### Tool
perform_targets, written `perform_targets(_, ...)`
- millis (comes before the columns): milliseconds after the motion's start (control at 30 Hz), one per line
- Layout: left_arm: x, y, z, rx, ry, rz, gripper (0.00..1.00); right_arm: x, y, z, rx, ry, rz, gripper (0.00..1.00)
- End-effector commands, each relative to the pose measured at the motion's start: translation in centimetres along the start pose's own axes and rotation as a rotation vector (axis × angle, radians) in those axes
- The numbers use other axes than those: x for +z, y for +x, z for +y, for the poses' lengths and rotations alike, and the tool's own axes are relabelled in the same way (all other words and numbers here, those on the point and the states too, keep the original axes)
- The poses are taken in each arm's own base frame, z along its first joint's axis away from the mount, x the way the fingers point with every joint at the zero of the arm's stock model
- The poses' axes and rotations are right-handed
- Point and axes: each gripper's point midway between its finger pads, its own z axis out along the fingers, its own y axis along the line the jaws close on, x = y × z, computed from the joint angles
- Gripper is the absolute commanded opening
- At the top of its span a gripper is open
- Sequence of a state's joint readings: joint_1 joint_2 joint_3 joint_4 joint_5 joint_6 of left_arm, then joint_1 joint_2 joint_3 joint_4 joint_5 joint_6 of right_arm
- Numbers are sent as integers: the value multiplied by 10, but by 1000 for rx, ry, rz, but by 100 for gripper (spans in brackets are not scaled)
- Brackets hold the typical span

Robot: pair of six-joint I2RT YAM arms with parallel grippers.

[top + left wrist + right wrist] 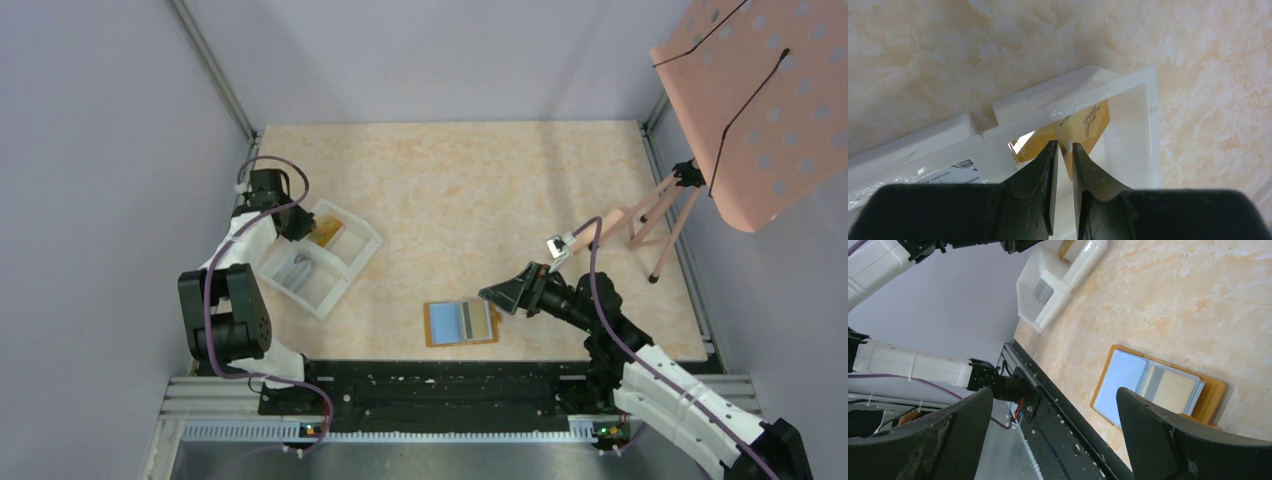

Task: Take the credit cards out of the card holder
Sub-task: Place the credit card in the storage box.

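White 2-compartment tray (pixel 350 278) left on beige table (pixel 450 200), pink perforated stand (pixel 770 100) far right

Left pincer (pixel 1063 148) narrowly parted, right pincer (pixel 1054 396) wide

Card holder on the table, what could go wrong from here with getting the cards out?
1. The card holder lies open and flat with nothing pinning it. The left gripper is over at the white tray, so pulling a card could drag the whole holder.
2. The whitish card and light blue card lie flat in the holder. The open right gripper may slip off them or pinch the holder instead.
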State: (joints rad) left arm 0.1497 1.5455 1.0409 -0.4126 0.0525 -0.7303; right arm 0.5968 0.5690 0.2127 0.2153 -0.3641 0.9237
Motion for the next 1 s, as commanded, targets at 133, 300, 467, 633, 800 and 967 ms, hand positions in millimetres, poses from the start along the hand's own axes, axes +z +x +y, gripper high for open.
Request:
perform_targets(133, -8, -22, -9, 10, 3, -54, 23, 0, -20, 23, -37, -49, -43, 93)
perform_targets(300, -9, -25, -11, 7, 0, -63, 25, 3, -22, 24, -26, -50, -43, 93)
perform_targets(467, -12, -30, -14, 10, 1, -71, 26, 4, -21, 25, -21, -49, -32, 93)
perform_targets(633, -26, -45, -19, 21, -6, -121, 27, 3, -19, 21, -20, -32, -25, 93)
perform_targets(800, -50, -41, -46, 63, 114, -100, 33, 4, -11, 10, -9, -3, -2, 93)
perform_targets(967, -75, -13, -74, 170, 257, -24, 59, 5, -3, -9, 2, 90, 41, 92)
